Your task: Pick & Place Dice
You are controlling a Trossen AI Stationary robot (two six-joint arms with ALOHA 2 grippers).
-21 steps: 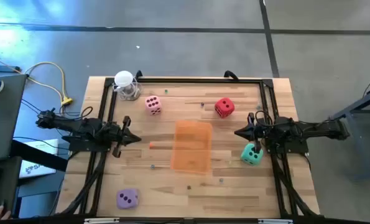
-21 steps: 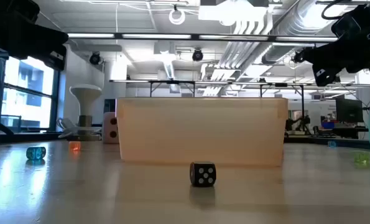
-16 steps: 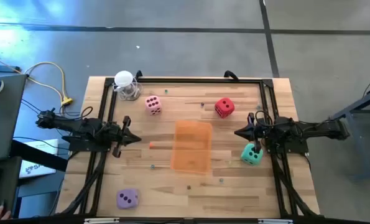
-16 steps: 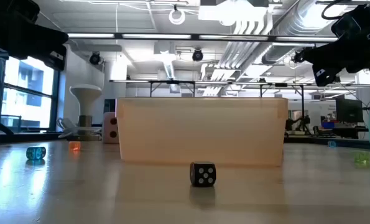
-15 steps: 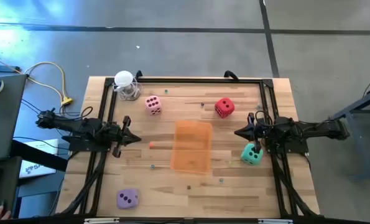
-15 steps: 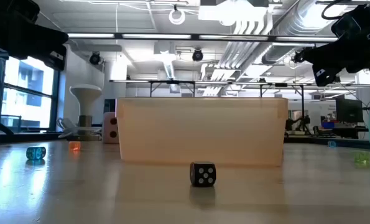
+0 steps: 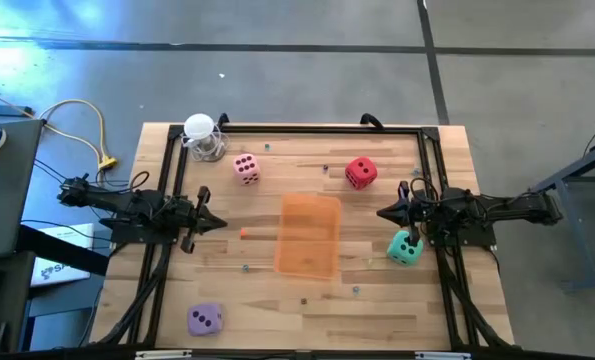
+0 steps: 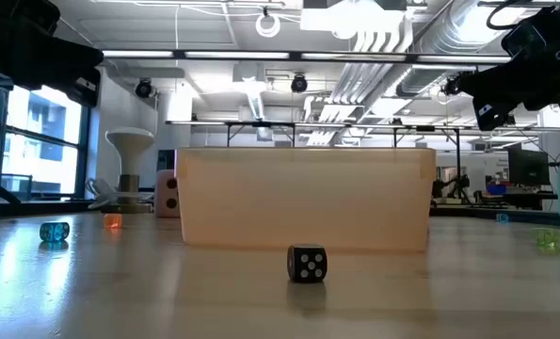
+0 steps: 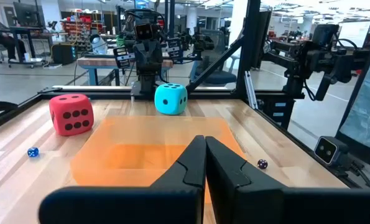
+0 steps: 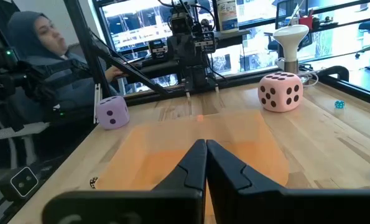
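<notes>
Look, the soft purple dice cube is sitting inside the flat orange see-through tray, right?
Not quite. The high view shows the soft purple dice cube sitting on the bare wooden table, well apart from the flat orange see-through tray, which holds no dice.

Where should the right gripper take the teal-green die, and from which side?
Come straight down and pinch two opposite flat faces at mid-height. The teal-green die sits flat on the table with open wood around it, beside the right gripper, which is shut and empty. The orange tray lies apart toward the centre, so it should not obstruct.
</notes>
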